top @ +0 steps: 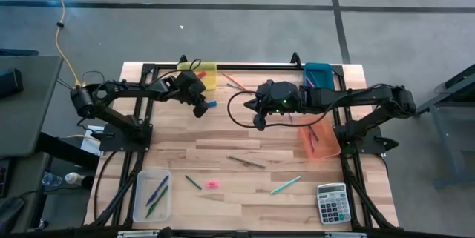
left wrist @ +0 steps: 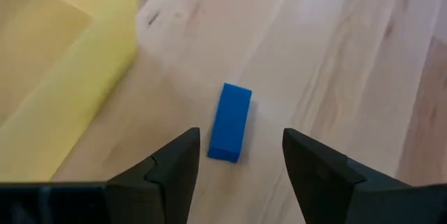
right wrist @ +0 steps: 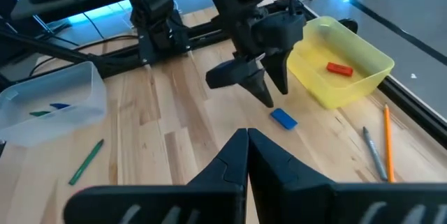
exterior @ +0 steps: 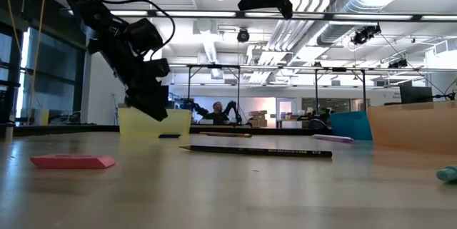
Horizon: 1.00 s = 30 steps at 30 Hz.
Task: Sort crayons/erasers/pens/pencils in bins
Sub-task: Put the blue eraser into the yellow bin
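Eraser, blue (left wrist: 230, 122): small stiff block lying flat on the desk (top: 245, 193), in the upper middle of the high view, just beside the yellow bin (right wrist: 349, 88) but outside it. Judging it light and slightly rubbery, so not slippery and not fragile; a pinch across the two long sides at mid-length looks like the safest hold, since an end grip could let it swivel.

Left gripper (left wrist: 241, 161) is hovering just above the blue eraser. Its fingers (left wrist: 174, 172) are standing half open, one to each side of the block's near end, touching nothing and holding nothing. In the right wrist view the block is lying apart from the fingertips, on bare wood.

Yellow bin is already holding a red eraser (right wrist: 339, 68). A pink eraser (top: 212, 184) is waiting in the lower middle of the high view, well apart from any bin.

Right gripper (right wrist: 246, 137) is hanging over the desk centre, fingers clenched together on nothing.

Judgement: blue eraser is not yet in its bin; it will need re-grasping and lifting over the wall.
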Motion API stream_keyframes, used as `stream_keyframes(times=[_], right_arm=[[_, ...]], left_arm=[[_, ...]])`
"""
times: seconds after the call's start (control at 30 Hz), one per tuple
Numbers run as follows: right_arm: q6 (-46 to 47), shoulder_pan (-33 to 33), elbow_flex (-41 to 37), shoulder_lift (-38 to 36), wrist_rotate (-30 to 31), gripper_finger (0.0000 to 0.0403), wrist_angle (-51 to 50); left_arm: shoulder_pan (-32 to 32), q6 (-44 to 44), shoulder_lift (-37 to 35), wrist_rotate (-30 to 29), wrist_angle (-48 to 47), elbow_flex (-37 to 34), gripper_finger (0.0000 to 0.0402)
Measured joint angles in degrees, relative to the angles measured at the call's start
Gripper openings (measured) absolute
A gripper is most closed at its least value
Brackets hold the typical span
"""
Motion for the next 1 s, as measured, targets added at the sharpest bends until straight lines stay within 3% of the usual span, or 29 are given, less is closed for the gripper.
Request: stream_keyframes(times=[0.3,0.67,1.0], right_arm=[[0.0,-0.02,0.0,0.0,0.01,0.0,0.02],[0.0,-0.45,0.0,0.0,0.01,0.0,0.0],[-1.0,-1.74,-0.02,0.0,0.03,0.0,0.01]], left_arm=[[-1.52,4.78,6.48,-3.59,8.72,0.01,0.0195],[-2.11,7.85,10.58,-4.17,9.99,0.14,0.0194],[-4.47,10.6,10.63,-4.38,6.22,0.25,0.0143]])
